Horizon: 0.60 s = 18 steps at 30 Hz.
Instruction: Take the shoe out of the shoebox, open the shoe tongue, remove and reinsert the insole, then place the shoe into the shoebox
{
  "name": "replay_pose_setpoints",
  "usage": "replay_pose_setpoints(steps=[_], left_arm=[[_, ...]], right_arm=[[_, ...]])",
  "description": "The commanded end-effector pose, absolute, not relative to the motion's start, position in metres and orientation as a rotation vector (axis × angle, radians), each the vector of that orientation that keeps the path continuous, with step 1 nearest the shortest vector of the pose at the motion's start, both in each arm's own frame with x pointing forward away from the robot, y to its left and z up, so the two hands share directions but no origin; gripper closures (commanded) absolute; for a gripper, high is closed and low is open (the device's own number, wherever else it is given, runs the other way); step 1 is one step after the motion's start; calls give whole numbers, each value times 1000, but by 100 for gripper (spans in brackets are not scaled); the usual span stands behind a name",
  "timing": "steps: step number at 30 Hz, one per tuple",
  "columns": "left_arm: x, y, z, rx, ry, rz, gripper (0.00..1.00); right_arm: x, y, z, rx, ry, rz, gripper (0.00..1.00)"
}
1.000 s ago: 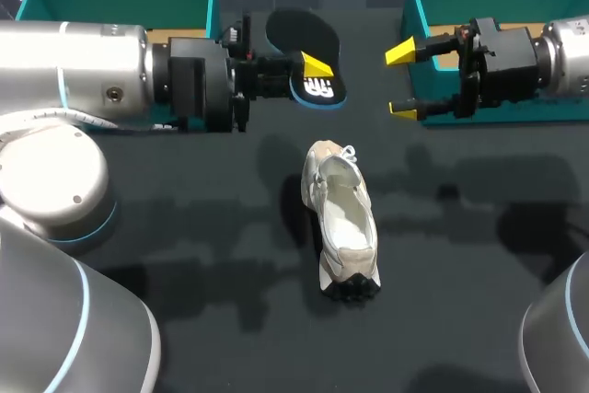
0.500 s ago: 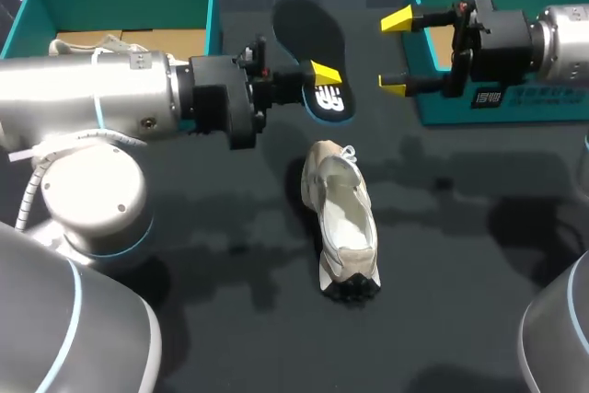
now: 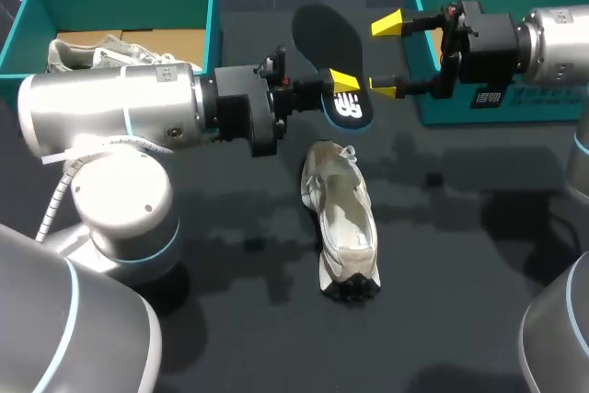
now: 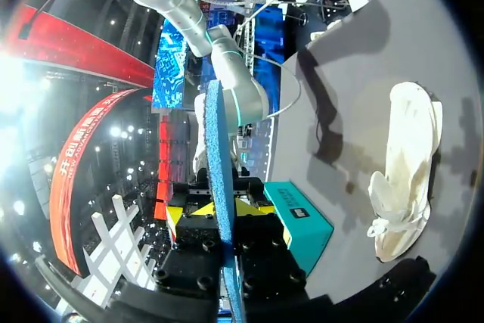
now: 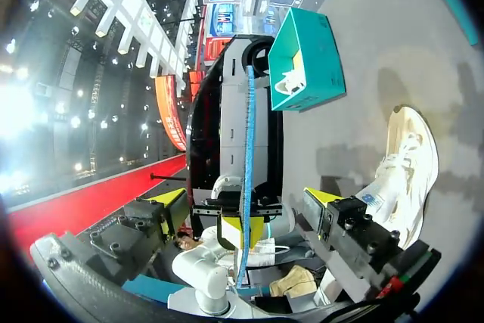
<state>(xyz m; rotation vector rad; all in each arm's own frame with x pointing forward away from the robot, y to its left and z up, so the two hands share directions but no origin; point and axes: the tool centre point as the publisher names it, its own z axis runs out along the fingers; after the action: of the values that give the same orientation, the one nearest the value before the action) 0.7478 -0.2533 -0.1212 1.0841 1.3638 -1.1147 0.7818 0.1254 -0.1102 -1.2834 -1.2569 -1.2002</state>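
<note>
A pale shoe [image 3: 340, 223] [image 4: 408, 164] stands upright on the black table, also seen beside my left gripper and my right one [image 5: 408, 164]. My left gripper [image 3: 339, 83] is shut on the heel end of the insole [image 3: 329, 43], which is black on top and blue underneath with a white logo, and holds it above the table. The left wrist view shows the insole [image 4: 214, 156] edge-on between the yellow tips of the left gripper [image 4: 215, 209]. My right gripper [image 3: 384, 54] stands open just right of the insole, fingers apart from it. The insole [image 5: 248, 149] stands ahead of the gap of the right gripper [image 5: 246, 200].
A teal shoebox [image 3: 28, 6] at the back left holds a second pale shoe [image 3: 97, 51]. The other teal shoebox [image 3: 515, 108] stands at the back right under my right arm. From the right wrist, the left box [image 5: 310, 51] lies beyond the insole.
My left arm has carried the insole to the right, toward the right gripper. The right gripper has shifted left and a little farther back. The shoe on the table has not moved.
</note>
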Motion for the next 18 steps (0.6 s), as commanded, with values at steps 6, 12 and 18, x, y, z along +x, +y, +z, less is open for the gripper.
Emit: replay_pose_setpoints(steps=[6,12,18], left_arm=[[757,-277,-127,1074,1331,-1131,100],[760,-281,-129,1070,1320,-1133,100],[764,-285,-131,1066,1307,-1118,100]], right_arm=[[794,140,-113,-1248,-1306,-1131,0],[795,145,-118,-1236,-1299,-1127,33],[794,152,-124,-1241,-1268,-1125,52]])
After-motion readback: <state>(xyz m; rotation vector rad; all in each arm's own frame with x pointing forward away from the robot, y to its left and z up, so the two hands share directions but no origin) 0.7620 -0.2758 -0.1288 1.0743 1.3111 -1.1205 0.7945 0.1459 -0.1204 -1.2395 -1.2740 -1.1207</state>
